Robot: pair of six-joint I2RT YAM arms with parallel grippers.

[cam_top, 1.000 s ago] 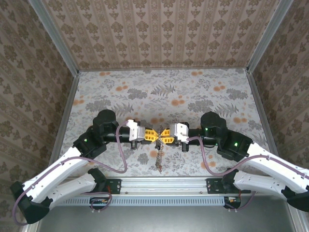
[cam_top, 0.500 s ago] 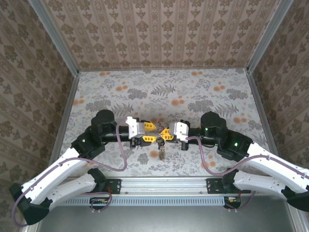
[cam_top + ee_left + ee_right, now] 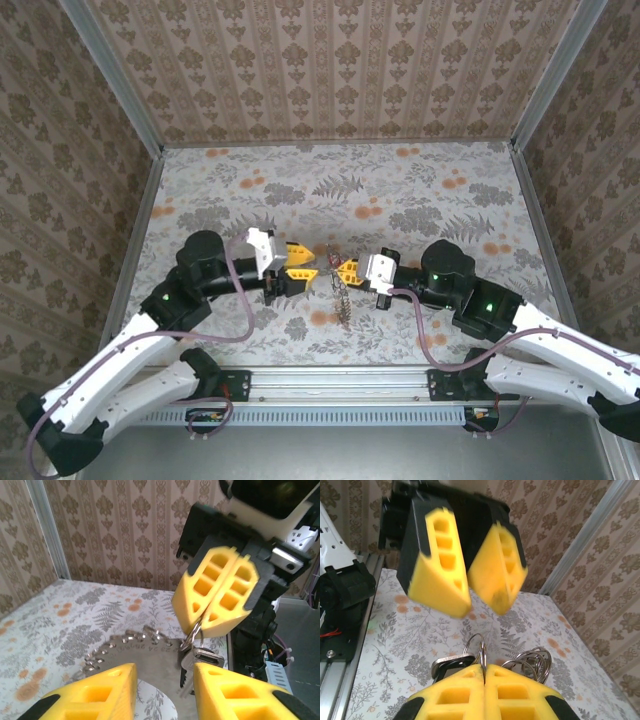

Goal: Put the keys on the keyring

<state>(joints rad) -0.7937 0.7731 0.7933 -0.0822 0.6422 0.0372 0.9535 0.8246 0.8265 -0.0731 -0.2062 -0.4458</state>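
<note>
1 keyring point(image 3: 343, 302) hangs pinched in the right gripper point(image 3: 343, 270), opposite the left gripper point(image 3: 310, 266), spread and empty.

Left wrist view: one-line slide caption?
Right hand shut on a thin metal ring with small silver keys hanging, grey chain-like keyring trailing left; left hand open in foreground.

robot lab booth: wallpapered walls point(image 3: 330, 70), aluminium frame point(image 3: 113, 70)

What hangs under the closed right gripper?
Under the right gripper hang a small ring and keys; the chain-like keyring trails beside them. The gripper's fingers hide the ring's top.
</note>
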